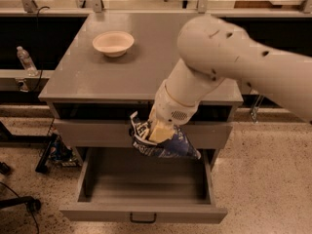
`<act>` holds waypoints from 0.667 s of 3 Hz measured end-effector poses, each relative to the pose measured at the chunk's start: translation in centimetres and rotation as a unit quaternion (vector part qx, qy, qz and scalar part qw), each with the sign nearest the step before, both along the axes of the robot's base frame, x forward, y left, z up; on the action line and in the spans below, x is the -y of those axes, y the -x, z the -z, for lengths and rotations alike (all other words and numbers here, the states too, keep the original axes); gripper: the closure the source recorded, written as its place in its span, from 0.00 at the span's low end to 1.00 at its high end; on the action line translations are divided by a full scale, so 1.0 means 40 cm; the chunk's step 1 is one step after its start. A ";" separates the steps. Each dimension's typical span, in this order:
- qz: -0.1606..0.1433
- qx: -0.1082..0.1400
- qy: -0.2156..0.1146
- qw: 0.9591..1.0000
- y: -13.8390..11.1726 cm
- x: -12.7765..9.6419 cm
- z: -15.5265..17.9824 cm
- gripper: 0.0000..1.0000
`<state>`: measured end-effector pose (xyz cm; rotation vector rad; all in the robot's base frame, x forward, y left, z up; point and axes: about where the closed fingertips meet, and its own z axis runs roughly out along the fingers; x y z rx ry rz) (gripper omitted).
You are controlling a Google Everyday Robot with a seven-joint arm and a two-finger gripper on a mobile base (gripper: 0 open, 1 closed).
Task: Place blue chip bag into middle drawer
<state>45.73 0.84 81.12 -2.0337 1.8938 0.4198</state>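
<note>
Standing pulled out at the near edge of the view, the middle drawer [146, 189] shows a bare grey floor, its front panel and small dark handle [143, 219] closest to the camera. Nothing lies in it yet.

Just above that open space hangs the blue chip bag [168, 144], held in the air in front of the closed drawer front [97, 133] above. It sits over the rear part of the open drawer, tilted, with one white-edged end up at the left and the other trailing down to the right. The pincer [158, 131] is closed on the bag's upper left part, with the pale arm [219, 57] reaching down to it from the upper right.

Beyond, on the tabletop [122, 72], a cream bowl [113, 43] sits near the far left, well apart from the bag. A water bottle [24, 60] stands off to the left, beside the cabinet.

By my reading the task is well advanced: the drawer is open and the bag is gripped and poised over it. What remains is lowering it further in and letting go.
</note>
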 end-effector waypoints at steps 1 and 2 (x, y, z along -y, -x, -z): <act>0.009 -0.005 0.005 1.000 0.013 -0.014 0.079 1.00; 0.020 -0.009 0.005 1.000 0.021 -0.022 0.176 1.00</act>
